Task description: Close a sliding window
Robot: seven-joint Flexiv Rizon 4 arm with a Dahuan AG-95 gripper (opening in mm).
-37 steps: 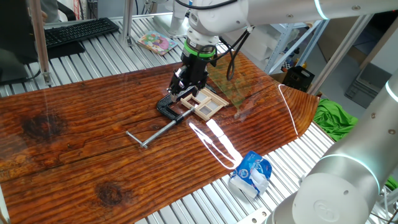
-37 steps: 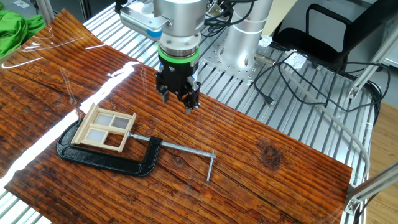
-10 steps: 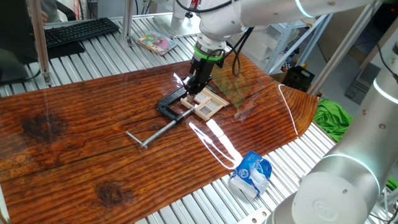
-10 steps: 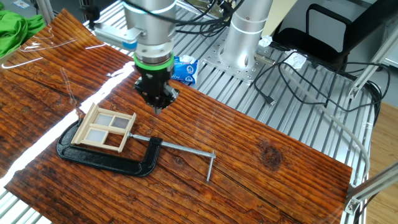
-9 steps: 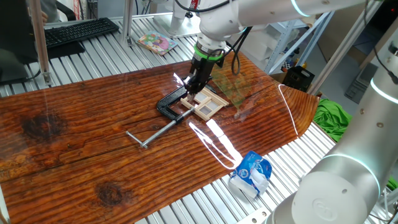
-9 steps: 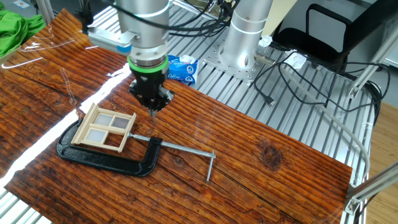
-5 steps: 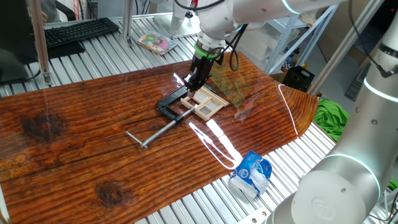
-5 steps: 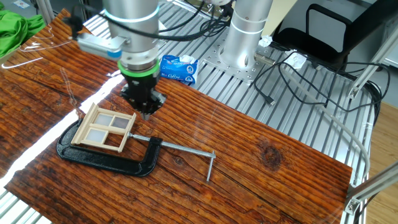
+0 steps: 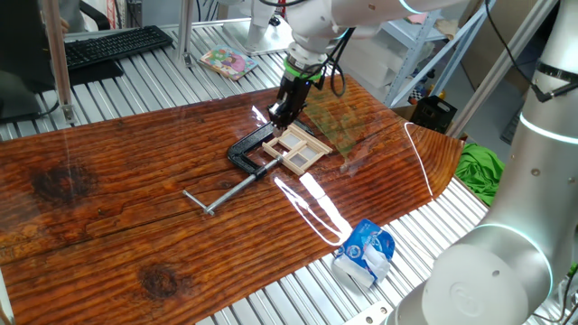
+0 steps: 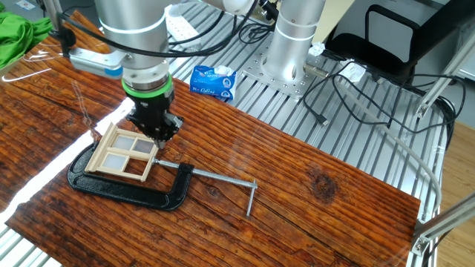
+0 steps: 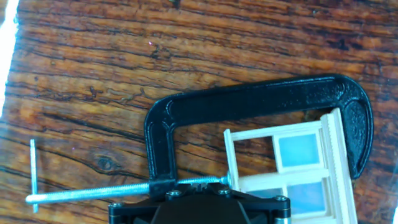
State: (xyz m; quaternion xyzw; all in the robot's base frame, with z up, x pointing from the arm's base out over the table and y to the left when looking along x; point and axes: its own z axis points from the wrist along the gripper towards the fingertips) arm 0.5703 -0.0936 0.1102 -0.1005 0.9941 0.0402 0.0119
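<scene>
gripper (image 10: 158, 136) poised above the sliding window's (image 10: 124, 153) near edge.

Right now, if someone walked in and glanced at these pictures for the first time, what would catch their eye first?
Most likely the small wooden sliding window, held in a black C-clamp near the middle of the reddish wooden table. The gripper hangs some way above the window's edge. A long screw rod sticks out of the clamp across the boards.
</scene>
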